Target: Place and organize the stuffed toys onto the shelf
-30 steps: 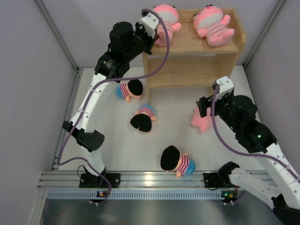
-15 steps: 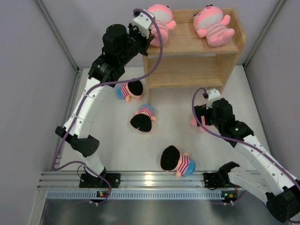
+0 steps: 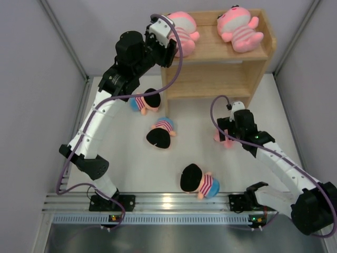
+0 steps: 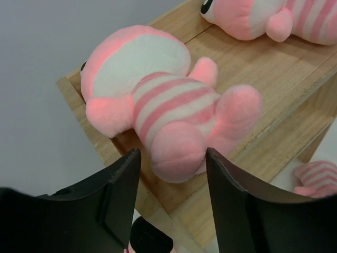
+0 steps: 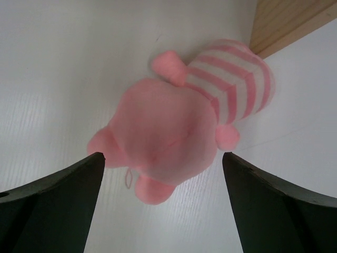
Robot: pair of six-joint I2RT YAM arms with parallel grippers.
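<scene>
Update: right gripper (image 5: 163,157) just dropped over pink toy (image 5: 179,118) near the shelf (image 3: 210,79), spread for grabbing; left gripper (image 4: 172,154) also spread.

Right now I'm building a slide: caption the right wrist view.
Open right gripper poised over a pink striped toy lying on the white table beside the shelf.

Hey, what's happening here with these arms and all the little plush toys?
A robot is tidying plush toys onto a wooden shelf. Its left hand is open at the top tier, fingers either side of a pink toy lying there; a second pink toy lies further along. The right hand hovers open over a third pink toy on the table. Three dolls lie on the table too.
</scene>
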